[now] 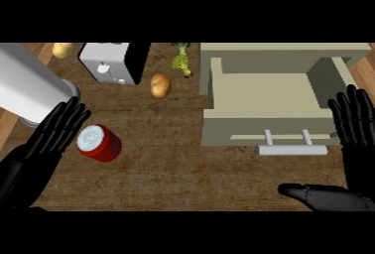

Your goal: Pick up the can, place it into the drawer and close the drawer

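1. Cylinder (29, 87), pale and broad, leans in from the upper left, its top cut off by the edge; its base sits near the left hand's fingertips.
2. The left hand (51, 134) lies flat, fingers straight and open, just left of the can (98, 143); whether they touch is hard to tell.
3. The can, red with a white top, stands on the wooden counter (183, 168), tilted, well apart from the drawer.
4. Beyond it stand a white toaster (110, 63) and a potato (160, 85); another potato (63, 49) is partly cut off at the top left.
5. A green vegetable (181, 60) lies beside the drawer's left wall.
6. The beige drawer (264, 94) is pulled open, its handle (292, 147) facing the viewer.
7. The right hand (357, 126) stands open, fingers up, at the drawer's right edge, its thumb (307, 192) low; the picture's right edge crops it.
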`<action>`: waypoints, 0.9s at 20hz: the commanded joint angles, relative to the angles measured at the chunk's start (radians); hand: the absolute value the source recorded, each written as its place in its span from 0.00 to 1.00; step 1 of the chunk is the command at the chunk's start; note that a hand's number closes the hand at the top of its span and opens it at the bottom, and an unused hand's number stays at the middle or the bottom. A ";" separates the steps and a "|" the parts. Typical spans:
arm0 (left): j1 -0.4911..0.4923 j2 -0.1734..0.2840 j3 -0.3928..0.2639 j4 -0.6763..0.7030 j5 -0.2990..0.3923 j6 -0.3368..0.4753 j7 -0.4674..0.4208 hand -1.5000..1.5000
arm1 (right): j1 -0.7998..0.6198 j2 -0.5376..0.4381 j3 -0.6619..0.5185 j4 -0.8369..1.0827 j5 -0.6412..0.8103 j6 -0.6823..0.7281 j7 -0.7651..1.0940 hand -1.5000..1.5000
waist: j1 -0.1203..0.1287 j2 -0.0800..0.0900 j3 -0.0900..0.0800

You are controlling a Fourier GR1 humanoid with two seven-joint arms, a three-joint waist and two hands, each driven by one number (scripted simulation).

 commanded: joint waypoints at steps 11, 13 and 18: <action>-0.032 0.114 0.187 0.029 0.268 -0.148 0.250 0.00 | 0.139 -0.026 -0.085 -0.040 -0.081 0.084 0.037 0.00 | 0.002 -0.005 0.002; 0.049 0.113 0.219 -0.052 0.298 -0.171 0.272 0.00 | 0.109 -0.003 -0.063 -0.080 -0.051 0.046 0.112 0.00 | 0.007 -0.005 0.001; -0.046 0.076 0.214 0.116 0.215 -0.163 0.238 0.00 | 0.284 0.022 -0.073 -0.111 -0.074 0.102 -0.014 0.00 | -0.005 -0.005 0.001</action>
